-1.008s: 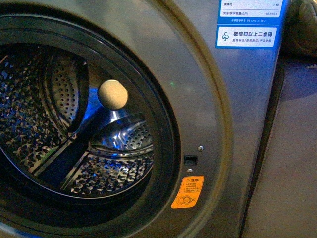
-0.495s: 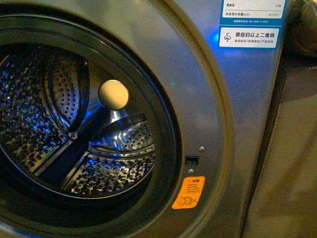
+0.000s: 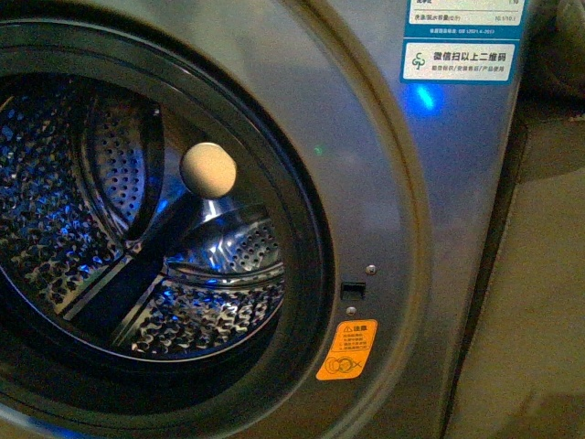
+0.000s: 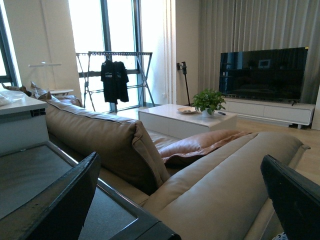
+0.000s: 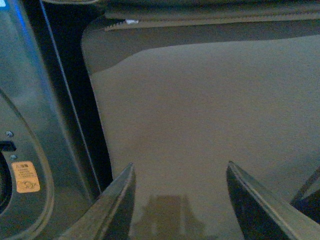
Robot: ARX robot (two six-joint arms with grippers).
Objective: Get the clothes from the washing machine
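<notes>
Nearby, washing machine (image 3: 384,183) drum bare, sofa (image 4: 210,185) past wide left tool (image 4: 180,200), right tool (image 5: 180,200) wide, empty

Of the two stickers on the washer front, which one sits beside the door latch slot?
The orange warning sticker, just below the latch slot; the blue-white label is up at the top.

I count one washing machine (image 3: 384,165) with one perforated drum (image 3: 110,247); on its front, one orange sticker (image 3: 346,350) and one blue-white label (image 3: 460,41); inside the opening, one pale round disc (image 3: 208,170); my left camera shows one sofa (image 4: 125,150), one television (image 4: 262,73), one potted plant (image 4: 208,101), one drying rack (image 4: 114,75) with two black shirts (image 4: 114,80).
</notes>
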